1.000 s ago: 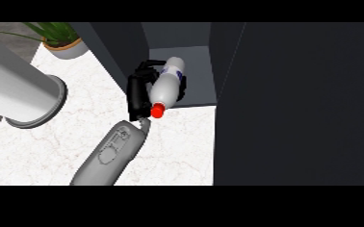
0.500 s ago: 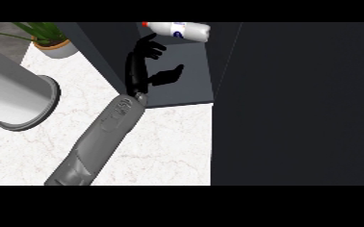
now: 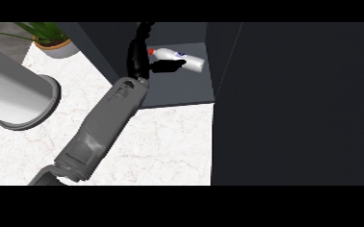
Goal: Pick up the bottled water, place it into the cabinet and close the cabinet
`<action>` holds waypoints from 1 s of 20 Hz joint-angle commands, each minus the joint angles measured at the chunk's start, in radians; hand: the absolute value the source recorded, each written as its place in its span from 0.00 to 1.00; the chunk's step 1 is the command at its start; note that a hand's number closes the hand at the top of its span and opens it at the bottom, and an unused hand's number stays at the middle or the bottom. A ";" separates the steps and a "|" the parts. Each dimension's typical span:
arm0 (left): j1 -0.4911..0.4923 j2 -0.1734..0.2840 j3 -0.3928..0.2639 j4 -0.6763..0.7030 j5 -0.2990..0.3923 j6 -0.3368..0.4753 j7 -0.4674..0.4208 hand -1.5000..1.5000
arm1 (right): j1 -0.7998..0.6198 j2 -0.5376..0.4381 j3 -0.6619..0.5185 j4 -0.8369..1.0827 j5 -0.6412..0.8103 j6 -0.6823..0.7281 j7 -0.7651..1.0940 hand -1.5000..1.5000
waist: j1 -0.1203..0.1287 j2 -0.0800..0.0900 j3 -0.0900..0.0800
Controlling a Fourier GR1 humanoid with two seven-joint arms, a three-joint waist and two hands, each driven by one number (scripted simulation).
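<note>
1. Bottled water (image 3: 177, 58) lies on its side on the cabinet floor (image 3: 177, 89), deep inside the compartment, red cap to the left and white body angled toward the right inner wall.
2. Cabinet (image 3: 213, 43) interior is bounded by a dark left wall and a dark right wall; the grey floor ends at a straight front edge where it meets the white marbled counter (image 3: 163, 139).
3. Bare floor remains between the bottle and that front edge; the bottle's right end sits near the right inner wall.
4. Left hand (image 3: 142, 57) is inside the compartment along the left wall, fingers extended upward and the thumb jutting rightward to the bottle's lower side; whether the thumb touches the bottle cannot be told, and no finger curls round it.
5. Grey forearm (image 3: 107, 120) runs diagonally from the lower left of the view, across the counter and over the cabinet's front edge.
6. Dark panel (image 3: 292, 106), probably the cabinet door, fills the right side of the view, its left edge bordering the counter and the compartment.
7. Potted plant (image 3: 51, 41) stands at the upper left, and a grey cylinder (image 3: 21, 96) lies at the left edge, both well apart from the cabinet opening.
</note>
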 commanded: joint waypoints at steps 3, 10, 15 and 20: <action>-0.063 0.036 0.096 0.137 0.031 -0.058 -0.145 0.00 | 0.021 -0.005 0.002 0.000 0.004 -0.004 -0.007 0.00 | 0.011 0.012 -0.007; -0.040 0.045 0.218 0.082 0.154 -0.293 -0.339 0.00 | 0.074 -0.012 0.016 -0.015 0.022 0.001 -0.056 0.00 | 0.033 0.000 -0.006; 0.009 0.023 0.254 0.080 0.188 -0.412 -0.477 0.00 | 0.028 -0.037 -0.041 -0.023 -0.012 0.006 -0.020 0.00 | 0.058 -0.002 -0.006; 0.025 -0.017 0.230 0.020 0.189 -0.432 -0.476 0.00 | 0.043 -0.008 -0.011 -0.021 0.010 -0.028 -0.029 0.00 | 0.078 -0.015 -0.005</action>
